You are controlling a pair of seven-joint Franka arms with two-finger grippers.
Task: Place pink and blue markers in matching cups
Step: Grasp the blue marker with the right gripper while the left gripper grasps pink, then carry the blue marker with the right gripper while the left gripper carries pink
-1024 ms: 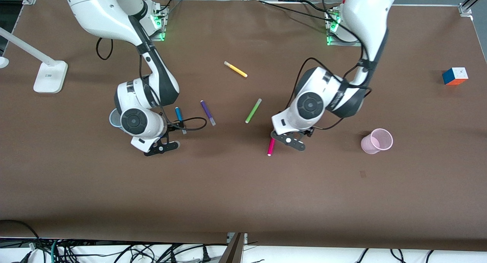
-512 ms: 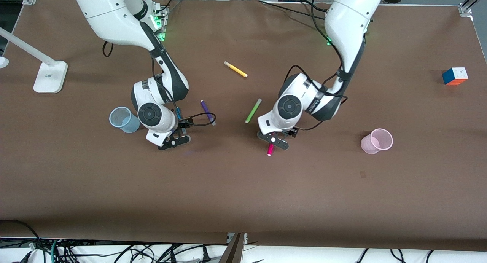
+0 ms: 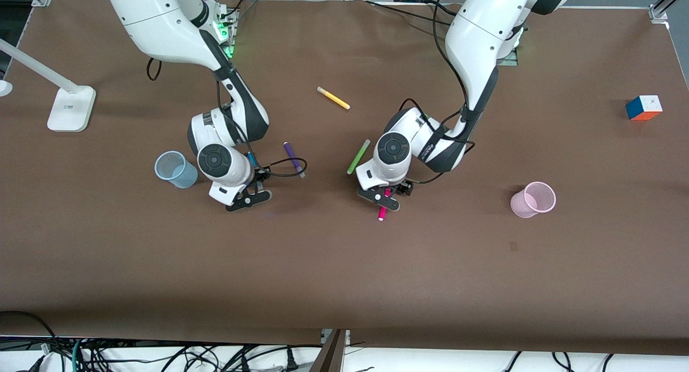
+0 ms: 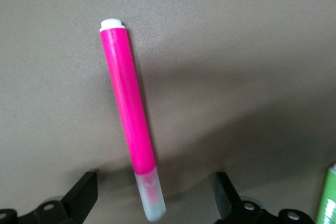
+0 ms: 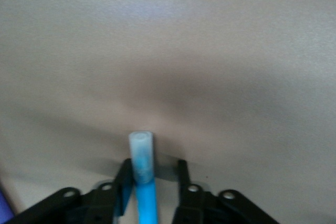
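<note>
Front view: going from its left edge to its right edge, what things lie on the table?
Lamp base → blue cup → purple pen → yellow pen → green pen → pink marker → pink cup → puzzle cube.

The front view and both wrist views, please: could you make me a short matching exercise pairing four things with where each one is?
Things:
1. pink marker
2. blue marker
3. pink cup
4. blue cup

Places:
A. standing toward the left arm's end of the table
B. lying on the table between the wide-open fingers of the left gripper
C. standing beside the right arm's wrist
D. between the fingers of the right gripper, which stand close about it

Pairs: 1-B, 2-D, 3-A, 4-C
</note>
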